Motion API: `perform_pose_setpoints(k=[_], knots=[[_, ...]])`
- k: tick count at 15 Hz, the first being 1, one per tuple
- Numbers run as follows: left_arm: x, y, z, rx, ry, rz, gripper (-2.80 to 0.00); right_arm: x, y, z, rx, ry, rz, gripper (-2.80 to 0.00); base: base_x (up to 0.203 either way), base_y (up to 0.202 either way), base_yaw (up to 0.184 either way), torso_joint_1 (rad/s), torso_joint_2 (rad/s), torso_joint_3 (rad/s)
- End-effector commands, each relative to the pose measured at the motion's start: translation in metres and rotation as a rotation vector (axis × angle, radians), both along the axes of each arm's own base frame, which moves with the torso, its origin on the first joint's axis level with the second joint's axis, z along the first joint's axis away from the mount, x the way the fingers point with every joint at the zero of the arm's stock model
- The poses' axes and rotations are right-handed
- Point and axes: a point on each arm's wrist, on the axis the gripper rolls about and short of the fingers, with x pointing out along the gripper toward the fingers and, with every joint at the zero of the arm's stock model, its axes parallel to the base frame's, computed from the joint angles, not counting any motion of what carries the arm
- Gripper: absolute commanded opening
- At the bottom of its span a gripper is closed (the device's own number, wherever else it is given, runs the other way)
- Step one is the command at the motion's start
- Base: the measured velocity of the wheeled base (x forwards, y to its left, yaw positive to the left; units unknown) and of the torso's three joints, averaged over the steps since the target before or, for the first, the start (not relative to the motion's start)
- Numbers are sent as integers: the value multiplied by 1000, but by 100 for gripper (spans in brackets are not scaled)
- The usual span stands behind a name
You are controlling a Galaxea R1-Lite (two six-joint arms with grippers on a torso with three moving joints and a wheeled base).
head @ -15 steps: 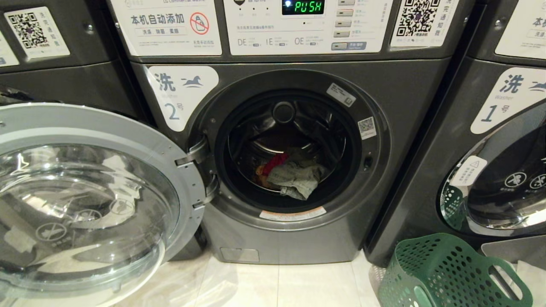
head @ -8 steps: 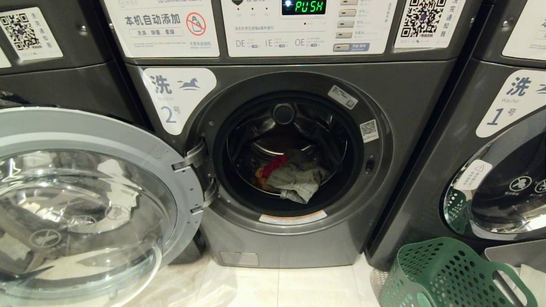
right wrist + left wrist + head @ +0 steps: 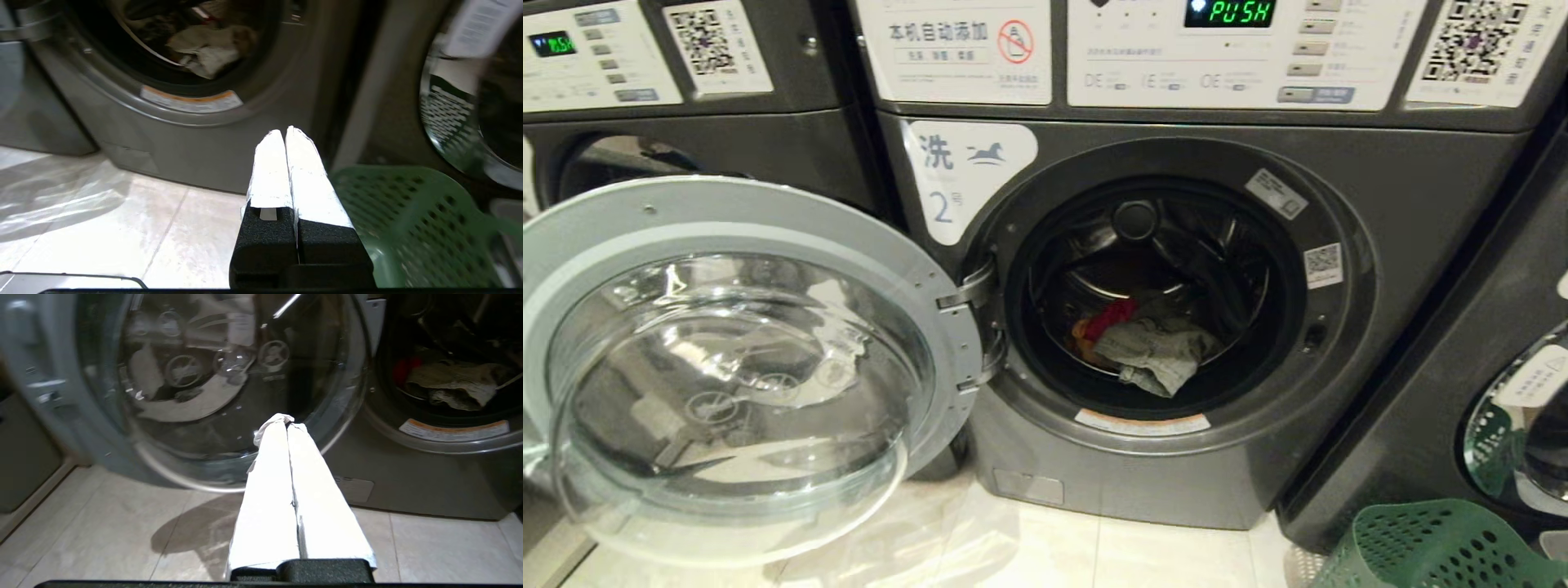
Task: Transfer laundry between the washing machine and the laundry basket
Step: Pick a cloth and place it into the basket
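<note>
My whole head view has swung since a second ago: the washing machine (image 3: 1176,327) marked 2 now sits right of centre where it was centred, and a third machine's panel (image 3: 596,57) has come into view beyond its open door. That is my base or torso turning, not the machines moving. Nothing on the floor or in the drum has shifted.

Taking the washing machine as my landmark: its round glass door (image 3: 743,367) stands swung wide open to the left of the opening. Inside the drum, low and toward the front, lies a grey-white cloth (image 3: 1156,351), with the red garment (image 3: 1111,317) tucked just behind and left of it and a sliver of the yellow-orange garment (image 3: 1080,331) beside that. The green laundry basket (image 3: 1429,547) is on the floor to the machine's lower right, now only partly in view and apparently empty.

Neither arm shows in the head view. The left claw (image 3: 282,422) is closed on nothing, pointing at the door glass. The right claw (image 3: 284,134) is likewise closed and empty, aimed at the machine's lower front, with the basket just beside it.

I judge the unloading has not begun; the turn costs me sight of part of the basket.
</note>
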Motion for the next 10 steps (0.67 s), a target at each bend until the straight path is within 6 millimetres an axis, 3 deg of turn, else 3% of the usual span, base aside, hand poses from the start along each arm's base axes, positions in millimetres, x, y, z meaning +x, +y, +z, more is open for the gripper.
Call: perform_pose_setpoints(k=[1, 5, 10], knots=[[3, 0, -11, 0, 40, 0, -280, 0, 0, 0, 0, 1, -1, -280, -1, -10, 172, -4, 7, -1], [3, 0, -11, 0, 42, 0, -280, 0, 0, 0, 1, 1, -1, -280, 0, -9, 153, 2, 1, 2], [3, 0, -11, 6, 42, 0, -280, 0, 0, 0, 1, 3, -1, -280, 0, 2, 14, 0, 0, 0]])
